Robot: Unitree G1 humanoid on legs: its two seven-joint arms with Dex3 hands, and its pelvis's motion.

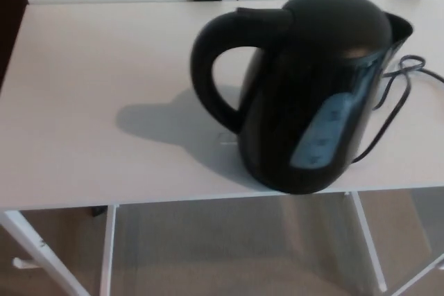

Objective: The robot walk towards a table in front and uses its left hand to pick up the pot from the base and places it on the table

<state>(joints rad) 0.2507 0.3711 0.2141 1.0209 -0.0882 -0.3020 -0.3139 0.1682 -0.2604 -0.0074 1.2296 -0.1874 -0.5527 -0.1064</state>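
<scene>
The black pot [312, 95] is seen upright by the near edge of the worktop [104, 67], right of centre (any base beneath is hidden), its cord [409, 66] is cut off at right, and neither hand is shown, so the fingers' state cannot be told.

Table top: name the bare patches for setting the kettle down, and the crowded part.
Widest bare patch: the left half of the table, from its left edge to the handle of the kettle. A narrow strip runs behind the kettle along the far edge. Crowded: the right side, where the black cord loops.
</scene>
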